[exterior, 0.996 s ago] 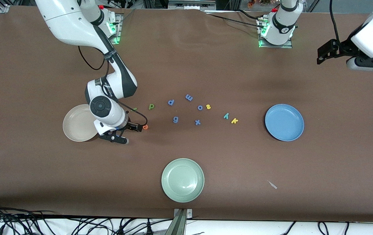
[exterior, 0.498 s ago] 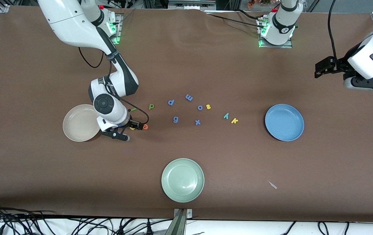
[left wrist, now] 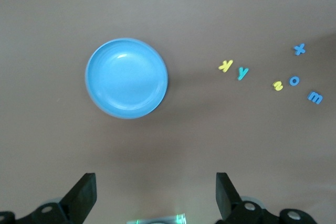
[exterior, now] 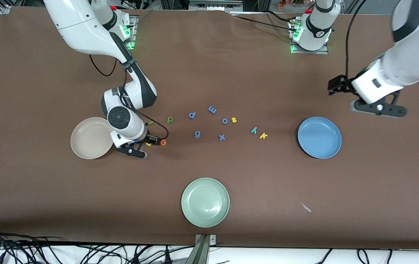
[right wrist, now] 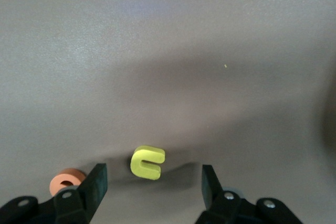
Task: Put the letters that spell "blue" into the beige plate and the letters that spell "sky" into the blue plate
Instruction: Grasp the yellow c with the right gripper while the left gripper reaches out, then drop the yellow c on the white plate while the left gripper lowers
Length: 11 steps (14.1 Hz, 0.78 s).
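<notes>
Yellow u [right wrist: 147, 162] between right gripper [right wrist: 152, 184] fingers

Even overhead light, soft shadows under arms, slight wrist-view blur.

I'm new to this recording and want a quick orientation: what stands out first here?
Three plates ring a scatter of tiny letters: a beige plate toward the right arm's end, a blue plate toward the left arm's end, a green plate nearest the camera. The right gripper, open, straddles a yellow u beside the beige plate.
</notes>
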Motion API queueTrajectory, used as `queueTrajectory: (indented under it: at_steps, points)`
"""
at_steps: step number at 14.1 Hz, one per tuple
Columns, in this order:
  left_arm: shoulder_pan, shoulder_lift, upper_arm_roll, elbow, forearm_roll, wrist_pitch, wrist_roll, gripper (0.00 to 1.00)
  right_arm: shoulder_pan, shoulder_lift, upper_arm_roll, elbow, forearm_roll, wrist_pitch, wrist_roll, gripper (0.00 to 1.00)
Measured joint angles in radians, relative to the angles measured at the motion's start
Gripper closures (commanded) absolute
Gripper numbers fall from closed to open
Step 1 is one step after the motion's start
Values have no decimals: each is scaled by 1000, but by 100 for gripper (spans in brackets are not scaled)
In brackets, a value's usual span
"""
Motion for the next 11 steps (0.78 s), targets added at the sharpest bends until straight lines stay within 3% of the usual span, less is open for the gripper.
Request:
queueTrajectory:
  at_steps: [1,6,11]
  points:
    - [-21,0,-1,-40,0,50,-2,0,0,0,0,0,0,1,0,46]
    - [-53,8,-8,-226,0,288,-4,0,0,8,0,0,0,22,0,53]
    - [-82,24,-12,-254,0,309,-4,0,0,9,1,0,2,32,0,72]
